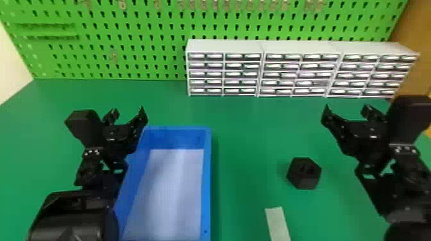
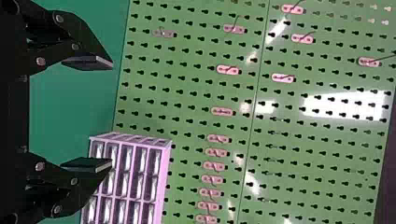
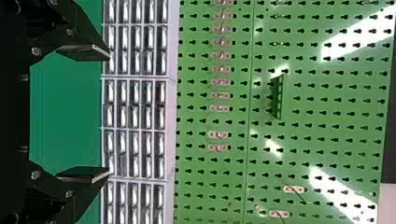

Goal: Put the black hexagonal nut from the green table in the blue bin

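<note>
The black hexagonal nut (image 1: pixel 304 173) lies on the green table (image 1: pixel 250 137), right of the blue bin (image 1: pixel 207 179). My right gripper (image 1: pixel 348 112) is held to the right of the nut and farther back, apart from it. In the right wrist view that gripper (image 3: pixel 109 113) is open, with nothing between its fingers. My left gripper (image 1: pixel 128 113) is at the bin's far left corner. The left wrist view has the same gripper (image 2: pixel 112 114) open and holding nothing. A pale liner covers the bin's floor.
White drawer units (image 1: pixel 224 69) stand along the table's back, against a green pegboard (image 1: pixel 138 41). A pale strip (image 1: pixel 277 222) lies on the table at the near side, between the bin and my right arm.
</note>
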Tool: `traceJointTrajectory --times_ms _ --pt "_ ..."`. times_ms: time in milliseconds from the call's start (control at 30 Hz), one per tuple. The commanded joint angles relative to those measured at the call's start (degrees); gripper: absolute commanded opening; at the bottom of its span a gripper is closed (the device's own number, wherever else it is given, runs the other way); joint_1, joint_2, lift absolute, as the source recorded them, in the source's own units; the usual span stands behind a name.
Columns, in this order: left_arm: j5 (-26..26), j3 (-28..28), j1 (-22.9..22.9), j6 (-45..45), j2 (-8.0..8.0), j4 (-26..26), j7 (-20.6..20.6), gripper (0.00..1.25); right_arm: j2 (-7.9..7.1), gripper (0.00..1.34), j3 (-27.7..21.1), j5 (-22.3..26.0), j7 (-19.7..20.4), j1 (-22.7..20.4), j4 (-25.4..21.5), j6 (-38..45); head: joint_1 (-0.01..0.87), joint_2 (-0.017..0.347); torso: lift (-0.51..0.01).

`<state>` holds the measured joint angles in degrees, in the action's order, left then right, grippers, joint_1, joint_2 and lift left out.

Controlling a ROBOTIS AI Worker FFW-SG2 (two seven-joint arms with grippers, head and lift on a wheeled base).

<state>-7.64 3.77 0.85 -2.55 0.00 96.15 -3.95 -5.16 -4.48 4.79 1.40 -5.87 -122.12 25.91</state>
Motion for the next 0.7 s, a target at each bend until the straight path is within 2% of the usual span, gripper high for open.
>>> traceJointTrajectory --times_ms 0,267,667 --pt "0.1 0.1 0.0 0.0 -0.15 0.0 0.0 0.74 -0.12 0.94 -0.1 1.2 0.0 1.6 -1.5 5.3 0.686 0.051 -0.097" --pt "0.3 0.0 0.0 0.0 -0.15 0.0 0.0 0.74 -0.47 0.94 -1.1 3.6 0.0 4.9 -2.9 16.6 0.686 0.051 -0.097" --pt "0.8 0.0 0.2 0.0 -0.15 -0.1 0.0 0.74 -0.12 0.94 -2.1 2.5 0.0 10.1 -3.3 31.8 0.686 0.051 -0.097"
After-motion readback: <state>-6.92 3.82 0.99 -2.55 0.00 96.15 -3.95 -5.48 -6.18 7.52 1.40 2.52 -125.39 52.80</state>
